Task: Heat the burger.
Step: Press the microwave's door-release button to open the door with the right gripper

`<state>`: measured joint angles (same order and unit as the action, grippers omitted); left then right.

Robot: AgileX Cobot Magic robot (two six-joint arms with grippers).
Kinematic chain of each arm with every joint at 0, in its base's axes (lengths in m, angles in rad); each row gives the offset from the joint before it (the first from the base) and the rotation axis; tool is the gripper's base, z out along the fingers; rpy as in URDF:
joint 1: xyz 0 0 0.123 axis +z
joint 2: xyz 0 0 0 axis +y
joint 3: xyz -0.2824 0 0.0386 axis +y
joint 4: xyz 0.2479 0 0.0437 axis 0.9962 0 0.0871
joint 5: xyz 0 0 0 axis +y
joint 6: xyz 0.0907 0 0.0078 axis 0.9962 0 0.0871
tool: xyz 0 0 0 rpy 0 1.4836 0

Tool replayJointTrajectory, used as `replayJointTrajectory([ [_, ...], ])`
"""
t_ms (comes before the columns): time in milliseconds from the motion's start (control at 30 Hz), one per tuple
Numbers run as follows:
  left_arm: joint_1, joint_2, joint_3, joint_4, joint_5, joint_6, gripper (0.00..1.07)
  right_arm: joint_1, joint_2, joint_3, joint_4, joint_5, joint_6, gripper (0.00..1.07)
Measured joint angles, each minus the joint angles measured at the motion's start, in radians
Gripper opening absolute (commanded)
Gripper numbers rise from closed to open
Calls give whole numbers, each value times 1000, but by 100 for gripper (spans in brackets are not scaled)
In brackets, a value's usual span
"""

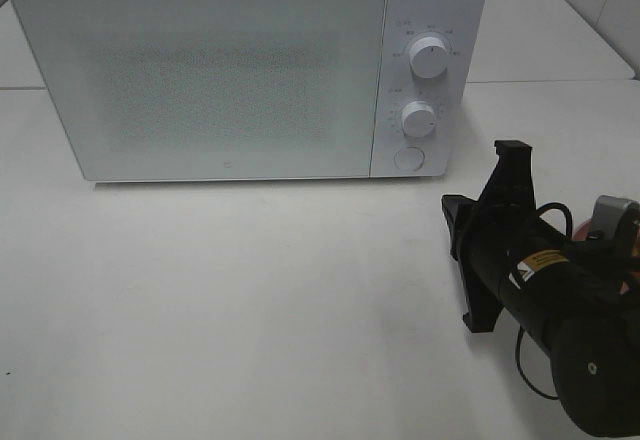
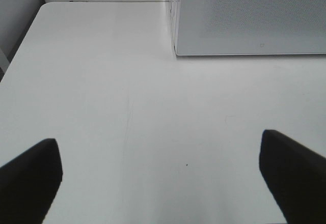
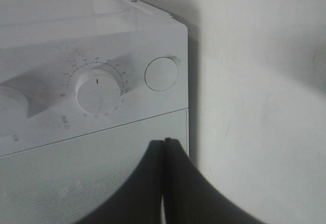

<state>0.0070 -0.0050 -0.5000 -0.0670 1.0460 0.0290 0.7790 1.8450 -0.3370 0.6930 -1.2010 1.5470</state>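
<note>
white desk (image 1: 250,290) carried a shut white microwave (image 1: 200,80); right jaws pressed together, its round button (image 3: 161,74) ahead of them; left jaws stood wide apart; dial (image 3: 97,89) print unreadable.

A pinkish object (image 1: 584,226) sits mostly hidden behind the right arm (image 1: 545,280).

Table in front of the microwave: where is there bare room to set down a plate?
Free: the broad strip of table between the closed microwave door and the near edge, from the left side to the middle. Crowded: the near right corner, where the right arm lies.
</note>
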Motion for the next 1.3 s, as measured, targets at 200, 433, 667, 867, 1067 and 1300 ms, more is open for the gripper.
replayJointTrajectory([
  [200, 0, 0, 0, 0, 0, 0, 100, -21, 10, -48, 0, 53, -14, 0],
  [433, 0, 0, 0, 0, 0, 0, 100, -70, 68, -109, -42, 102, -19, 0],
  [667, 0, 0, 0, 0, 0, 0, 100, -120, 114, -182, -90, 145, -29, 0],
  [867, 0, 0, 0, 0, 0, 0, 100, -166, 156, -273, -154, 215, -38, 0],
  [1067, 0, 0, 0, 0, 0, 0, 100, -213, 174, -334, -177, 260, -78, 0],
  [1300, 0, 0, 0, 0, 0, 0, 100, -237, 226, -391, -185, 280, -96, 0],
])
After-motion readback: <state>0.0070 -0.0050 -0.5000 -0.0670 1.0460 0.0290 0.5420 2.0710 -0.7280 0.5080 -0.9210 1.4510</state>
